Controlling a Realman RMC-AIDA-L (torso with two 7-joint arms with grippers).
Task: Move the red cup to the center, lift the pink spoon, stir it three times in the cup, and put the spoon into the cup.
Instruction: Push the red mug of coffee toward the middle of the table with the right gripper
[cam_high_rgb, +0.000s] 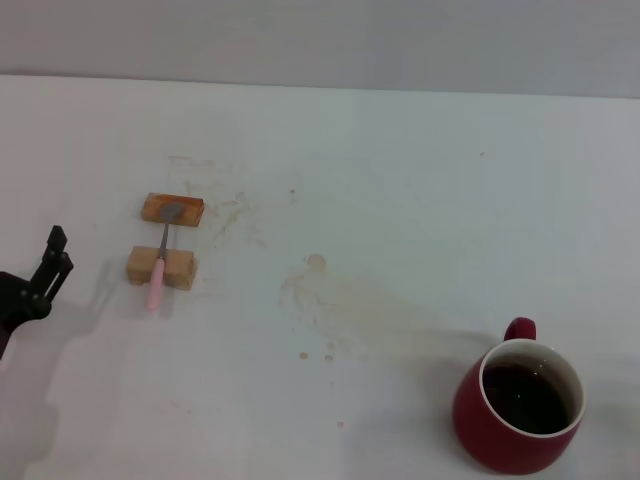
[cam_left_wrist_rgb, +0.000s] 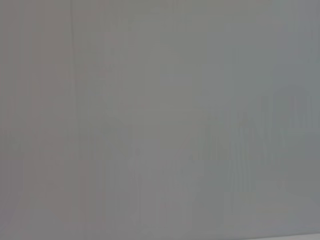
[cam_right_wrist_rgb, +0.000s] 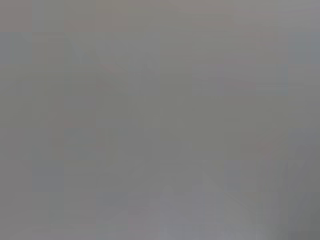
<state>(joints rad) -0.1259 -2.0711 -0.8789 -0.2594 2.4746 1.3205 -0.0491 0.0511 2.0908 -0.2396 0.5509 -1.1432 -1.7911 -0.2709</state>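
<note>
Resting across wooden blocks (cam_high_rgb: 161, 267), pink spoon (cam_high_rgb: 157, 277) near left claw (cam_high_rgb: 52, 262) (spread unclear), red cup (cam_high_rgb: 517, 406) far.

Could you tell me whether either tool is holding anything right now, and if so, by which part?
Nothing is held. The left tool hovers empty, apart from the pink spoon; the right tool is out of view.

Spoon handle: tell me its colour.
Pale pink; the pink spoon lies across two tan wooden blocks, seen best in the head view.
</note>
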